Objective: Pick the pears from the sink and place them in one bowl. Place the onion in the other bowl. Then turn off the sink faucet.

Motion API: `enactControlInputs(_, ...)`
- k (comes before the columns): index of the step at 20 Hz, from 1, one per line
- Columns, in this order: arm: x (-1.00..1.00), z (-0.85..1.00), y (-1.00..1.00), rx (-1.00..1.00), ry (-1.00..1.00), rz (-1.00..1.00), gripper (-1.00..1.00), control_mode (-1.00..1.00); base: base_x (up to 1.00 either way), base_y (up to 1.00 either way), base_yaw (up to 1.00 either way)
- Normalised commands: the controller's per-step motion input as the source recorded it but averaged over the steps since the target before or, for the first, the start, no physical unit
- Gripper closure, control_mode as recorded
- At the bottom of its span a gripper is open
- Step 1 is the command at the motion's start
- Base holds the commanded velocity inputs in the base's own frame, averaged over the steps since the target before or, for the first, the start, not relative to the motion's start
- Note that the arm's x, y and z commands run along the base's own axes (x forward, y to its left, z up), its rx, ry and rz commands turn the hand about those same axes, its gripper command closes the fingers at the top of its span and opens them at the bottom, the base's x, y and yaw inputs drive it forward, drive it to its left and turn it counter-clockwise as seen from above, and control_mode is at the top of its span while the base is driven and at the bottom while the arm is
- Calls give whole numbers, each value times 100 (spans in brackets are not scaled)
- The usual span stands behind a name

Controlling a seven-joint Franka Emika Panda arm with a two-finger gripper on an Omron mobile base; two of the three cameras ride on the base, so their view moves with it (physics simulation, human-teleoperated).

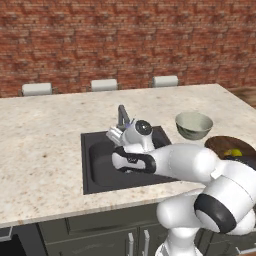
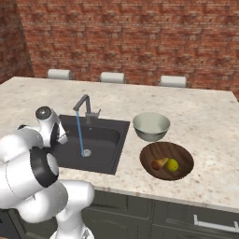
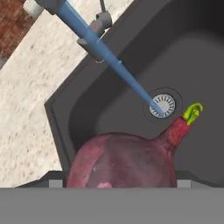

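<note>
Onion (image 3: pixel 122 162) — dark pink-red, round, with a tapering neck that ends in a small yellow-green sprout; a pale patch shows on its lower skin. In the hand view it sits right at the end effector, close against the camera, with a fingertip visible on each side, so it's gripped, not just lying under the hand. The jaws stand wide; the onion is held.

Sink (image 3: pixel 87 109) — dark grey basin, the end effector is down inside it. Round metal drain (image 3: pixel 162 105) lies just beyond the onion, and the blue water stream (image 3: pixel 109 57) lands on it. Faucet (image 2: pixel 85 108) stands past the drain at the basin's far rim, water on.

Wooden bowl (image 2: pixel 184 154) — dark brown, wide and shallow, on the table well off to the end effector's right, outside the sink. It holds both pears: the brownish-orange pear (image 2: pixel 159 163) and the yellow-green pear (image 2: pixel 173 164), side by side, close to touching.

Grey bowl (image 2: pixel 151 127) — pale, deeper, on the table just beyond the wooden one, between it and the sink's right rim. Nothing visible inside it.

Arm wrist (image 1: pixel 135 150) hangs over the basin in the left base view and hides the end effector there.
</note>
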Motion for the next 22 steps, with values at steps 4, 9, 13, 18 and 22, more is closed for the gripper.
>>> enactControlInputs(4,-4,100,-4,0,-3,0,100,-100,0,0,0)
enactControlInputs(9,1,100,-3,0,0,0,100,-100,0,0,0)
enactControlInputs(13,-14,100,-6,0,15,0,100,-100,0,0,0)
enactControlInputs(18,-48,100,-3,-9,32,0,100,-100,0,0,0)
enactControlInputs(22,-42,68,-28,-12,26,0,100,-100,0,0,0)
